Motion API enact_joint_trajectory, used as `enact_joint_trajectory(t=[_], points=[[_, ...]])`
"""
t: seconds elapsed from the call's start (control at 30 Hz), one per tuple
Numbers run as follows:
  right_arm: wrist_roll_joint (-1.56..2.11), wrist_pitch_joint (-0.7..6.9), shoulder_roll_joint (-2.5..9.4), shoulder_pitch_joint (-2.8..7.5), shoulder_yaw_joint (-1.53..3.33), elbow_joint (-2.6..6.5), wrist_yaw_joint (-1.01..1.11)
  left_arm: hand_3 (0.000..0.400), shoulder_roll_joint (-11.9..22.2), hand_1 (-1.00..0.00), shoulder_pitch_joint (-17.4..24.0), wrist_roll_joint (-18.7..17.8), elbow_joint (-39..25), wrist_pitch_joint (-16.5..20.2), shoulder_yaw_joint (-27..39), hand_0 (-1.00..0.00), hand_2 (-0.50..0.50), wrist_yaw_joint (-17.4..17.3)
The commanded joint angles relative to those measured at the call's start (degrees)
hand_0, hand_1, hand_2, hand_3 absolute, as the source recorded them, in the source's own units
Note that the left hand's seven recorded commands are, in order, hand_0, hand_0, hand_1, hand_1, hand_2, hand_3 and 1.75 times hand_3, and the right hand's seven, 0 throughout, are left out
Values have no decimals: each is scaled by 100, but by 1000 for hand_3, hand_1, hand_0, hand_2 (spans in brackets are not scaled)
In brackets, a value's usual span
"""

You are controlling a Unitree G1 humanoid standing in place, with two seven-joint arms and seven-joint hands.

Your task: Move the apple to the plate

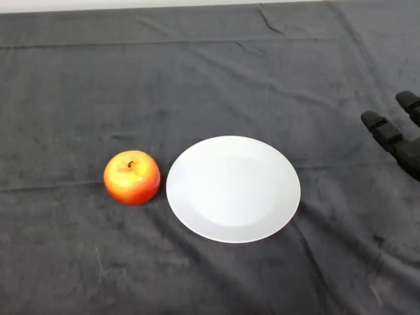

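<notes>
A: Start from the near edge; what sits closest, taking the white plate as the mark?

B: The near stretch of dark cloth holds nothing; the plate itself comes first, round, shallow and bare, lying flat; the apple rests just beside its left rim, apart from it by a thin strip of cloth, upright, with the stem dimple facing up.

A: So the apple is not on the plate yet?

B: No; it stands on the cloth to the left of the plate, so the whole move is yet to be done.

A: How would you expect it to handle?

B: I judge it firm and rounded, fairly light, with a glossy red and yellow skin that looks slippery; being round, it may roll if nudged off-centre; the plate looks hard and breakable, so a gentle set-down seems wise.

A: Where would you take hold?

B: Across its widest girth, thumb on one side and fingers on the other, from above; pinching near the top would likely let it squirt out.

A: And the hand?

B: A black hand shows at the right edge, well apart from the plate and a little beyond it; its fingers look fairly straight and hold nothing; it is far from the apple, with the plate between them.
</notes>
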Motion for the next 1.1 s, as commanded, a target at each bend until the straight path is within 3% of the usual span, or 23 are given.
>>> enact_joint_trajectory(t=[0.03,1.1], points=[[-23,-2,-154,-159,-133,-107,31,0,-66,0,-53,73,-46,85,92,0,0,-11],[-24,-2,-154,-159,-134,-107,31,0,68,0,-241,124,-65,187,108,0,0,-164]])
